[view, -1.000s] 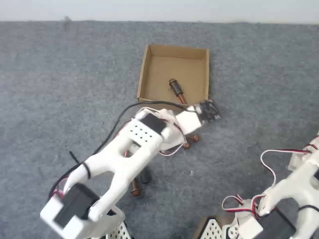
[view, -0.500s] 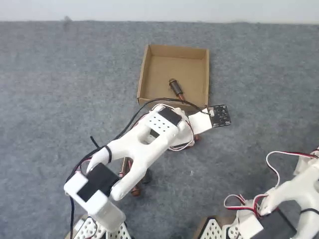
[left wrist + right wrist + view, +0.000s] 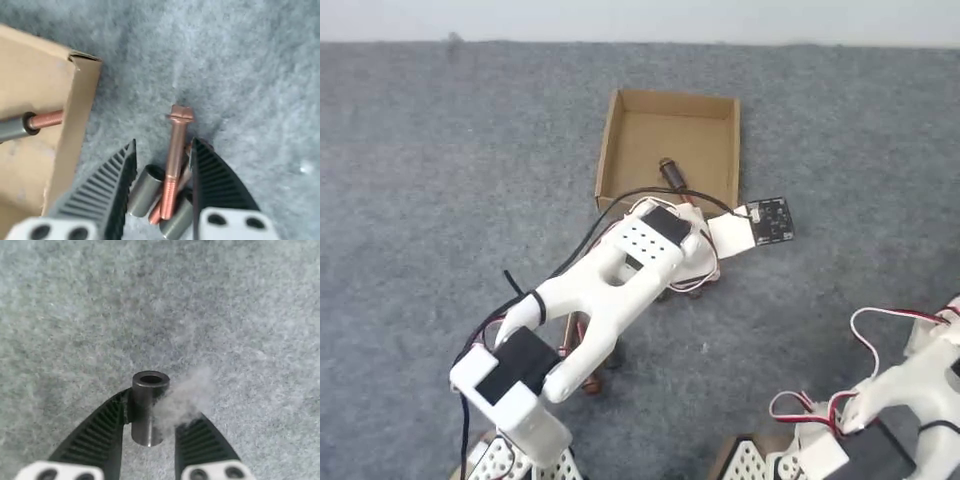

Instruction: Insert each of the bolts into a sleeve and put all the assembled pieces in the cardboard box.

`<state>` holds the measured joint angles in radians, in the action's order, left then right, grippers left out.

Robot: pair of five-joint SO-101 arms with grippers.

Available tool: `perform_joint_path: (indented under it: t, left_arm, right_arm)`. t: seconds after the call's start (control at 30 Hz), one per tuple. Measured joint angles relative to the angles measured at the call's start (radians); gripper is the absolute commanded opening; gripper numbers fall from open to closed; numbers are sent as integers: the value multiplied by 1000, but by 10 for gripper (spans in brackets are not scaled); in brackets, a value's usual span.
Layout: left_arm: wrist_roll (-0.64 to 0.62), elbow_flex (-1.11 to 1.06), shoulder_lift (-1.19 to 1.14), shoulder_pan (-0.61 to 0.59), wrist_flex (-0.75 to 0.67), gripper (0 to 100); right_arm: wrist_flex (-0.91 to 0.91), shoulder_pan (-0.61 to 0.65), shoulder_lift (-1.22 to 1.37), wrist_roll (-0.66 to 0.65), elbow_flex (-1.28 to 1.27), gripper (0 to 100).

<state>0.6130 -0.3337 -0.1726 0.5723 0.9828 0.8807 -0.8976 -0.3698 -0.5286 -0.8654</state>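
The cardboard box holds one assembled bolt and sleeve. My left arm stretches to the box's near right corner. Its gripper is open, its fingers on either side of a copper bolt that lies across two grey sleeves on the carpet. The box corner is just beside them, with the assembled piece inside. My right gripper is shut on a dark sleeve, held upright above the carpet. The right arm sits at the near right.
Two more copper bolts lie on the grey carpet under the left arm. Black and red cables loop over the box's near wall. Open carpet lies to the right of the box.
The left arm swung and stretched farther toward the box's near right corner, covering the bolt and sleeves there. The right arm barely shifted.
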Motion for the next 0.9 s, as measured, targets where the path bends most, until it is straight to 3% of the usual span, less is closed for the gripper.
perform_joint_path:
  t: [0.27, 0.7, 0.9]
  left_arm:
    - [20, 83, -164, -3, -9, 163]
    - [18, 106, -206, 25, -5, 163]
    - [-9, 265, -319, 29, 126, 104]
  right_arm:
    - [0, 0, 0, 0, 0, 7]
    - [0, 0, 0, 0, 0, 7]
    - [0, 0, 0, 0, 0, 7]
